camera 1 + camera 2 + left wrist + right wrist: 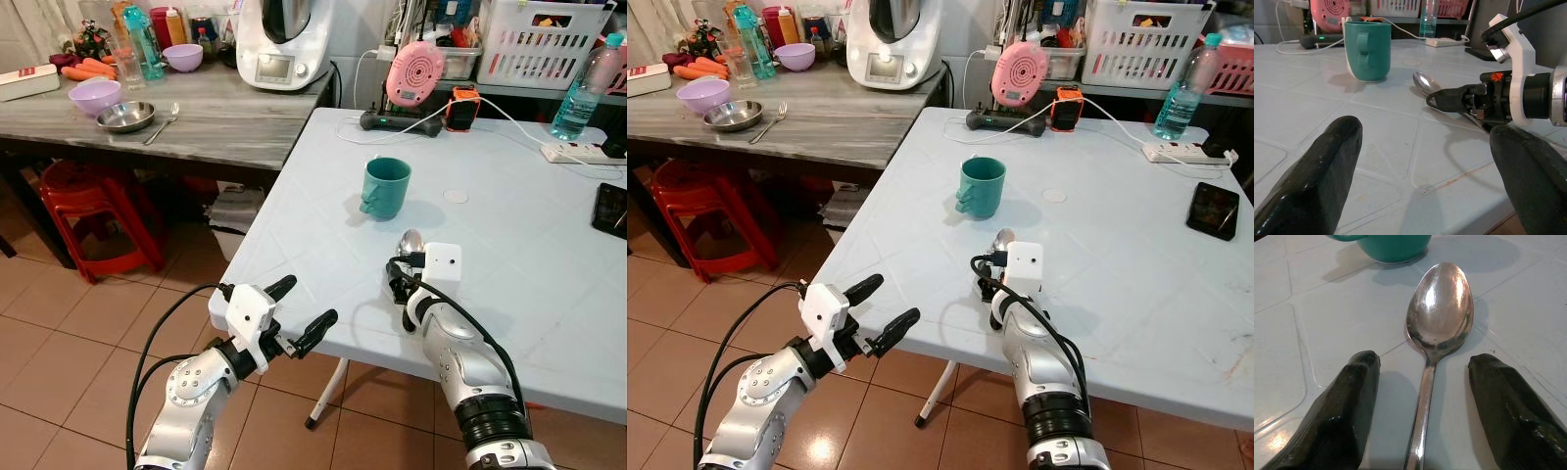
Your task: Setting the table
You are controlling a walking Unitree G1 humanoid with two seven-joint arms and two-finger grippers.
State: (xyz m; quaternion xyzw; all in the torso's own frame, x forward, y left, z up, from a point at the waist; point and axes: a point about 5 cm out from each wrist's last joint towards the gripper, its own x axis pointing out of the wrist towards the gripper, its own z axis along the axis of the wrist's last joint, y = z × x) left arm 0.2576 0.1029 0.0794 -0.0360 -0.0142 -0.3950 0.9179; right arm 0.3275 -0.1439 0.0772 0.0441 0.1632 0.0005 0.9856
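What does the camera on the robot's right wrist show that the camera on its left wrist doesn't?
The right wrist view alone gives a close look down the silver metal spoon, lying flat on the white table with its handle between the right gripper's two open black fingers, which do not touch it.

The left wrist view alone takes in the right gripper from the side, the left gripper's open fingers, a pink round gadget and a clear water bottle.

Both show the spoon, the table and the teal ceramic mug.

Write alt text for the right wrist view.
A spoon lies on the white table between the right end effector's two open black fingers, which stand apart from its handle. A teal mug stands just beyond the bowl.
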